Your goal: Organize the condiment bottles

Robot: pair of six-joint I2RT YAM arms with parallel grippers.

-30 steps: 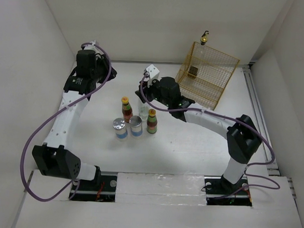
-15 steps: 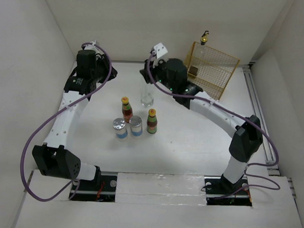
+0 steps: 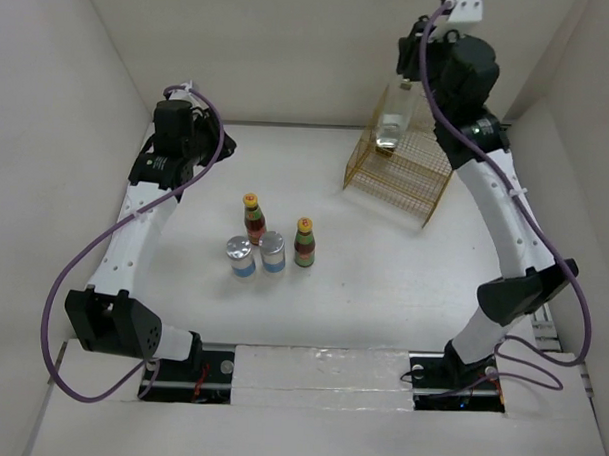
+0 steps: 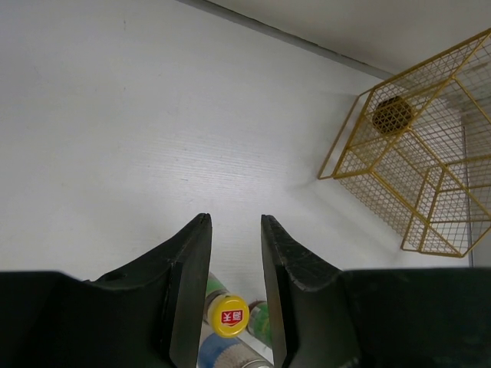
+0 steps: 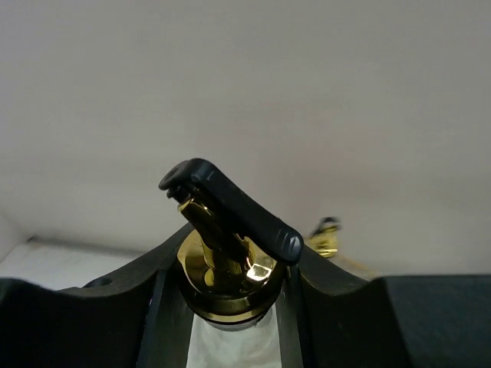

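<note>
Glass bottle (image 5: 227, 295): gold spout clamped in right gripper (image 5: 230, 264), near wire rack (image 3: 396, 176).

Left of the wire rack (image 3: 396, 176), bare counter (image 3: 383, 271) runs as far as a tight cluster of sauce bottles (image 3: 304, 242) and jars (image 3: 239, 256), with only slim gaps between them. Directly over the rack hangs the right claw (image 3: 401, 86), clamped on a glass bottle (image 3: 391, 126), blocking entry from above. Behind the rack the back wall (image 3: 291, 47) stands near; its near side is unobstructed.
</note>
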